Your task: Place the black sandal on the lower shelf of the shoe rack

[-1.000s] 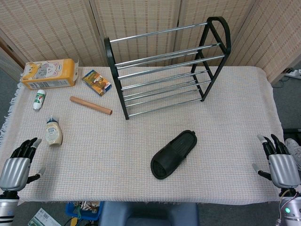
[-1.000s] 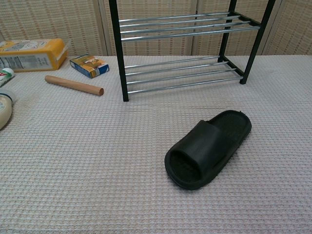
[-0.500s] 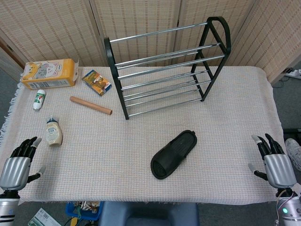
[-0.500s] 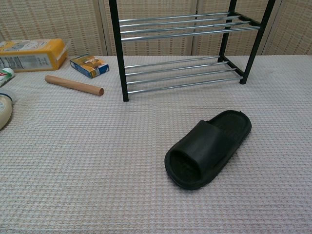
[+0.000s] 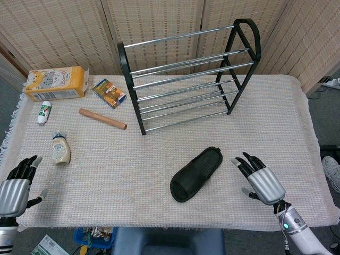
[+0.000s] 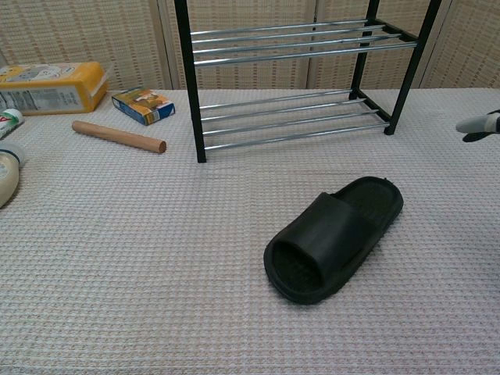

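Head view: the right hand [image 5: 261, 182] has come in from the lower right corner of the frame toward the centre and now sits just to the right of the black sandal [image 5: 196, 173], not touching it. Its fingers [image 5: 245, 163] are spread wide and point up and to the left, holding nothing. This looks like the opening of the reach, so the grasp has not yet begun. The left hand [image 5: 13, 190] has barely shifted at the lower left edge, fingers apart and empty, well away from the sandal. The sandal itself has not moved: it lies flat on the cloth-covered surface [image 5: 133, 175], slightly right of the frame's centre, toe opening toward the lower left and heel toward the upper right. It is a matte black slide with a broad closed strap and a ribbed footbed. The shoe rack [image 5: 187, 79] stands above it in the frame, well apart, its lower shelf bare.

Chest view: a pale fingertip of the right hand [image 6: 476, 124] has newly entered at the right edge, roughly level with the rack's lower rails; too little shows here to tell how the hand lies. The sandal [image 6: 334, 238] rests in the lower right of the frame, its strap opening facing the camera and its heel pointing toward the rack [image 6: 289, 117], which fills the top centre. The left hand is outside this view.
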